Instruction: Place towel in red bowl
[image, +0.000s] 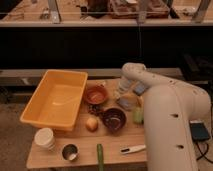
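Hand hovered near the desk's back edge, between red bowl and grey towel, probably reaching for towel; grip state unclear.

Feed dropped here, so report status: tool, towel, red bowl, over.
Tool low over table, right of red bowl. Towel beside tool, not in bowl. Dark bowl nearer camera, off the path.

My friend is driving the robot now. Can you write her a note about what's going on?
Gripper: low over the table, between the red bowl and what looks like the towel.
Towel: lying on the table, right of the red bowl, beside the dark bowl.
Done: nothing; red bowl has no towel in it.
Left: grab the towel and put it in the red bowl.
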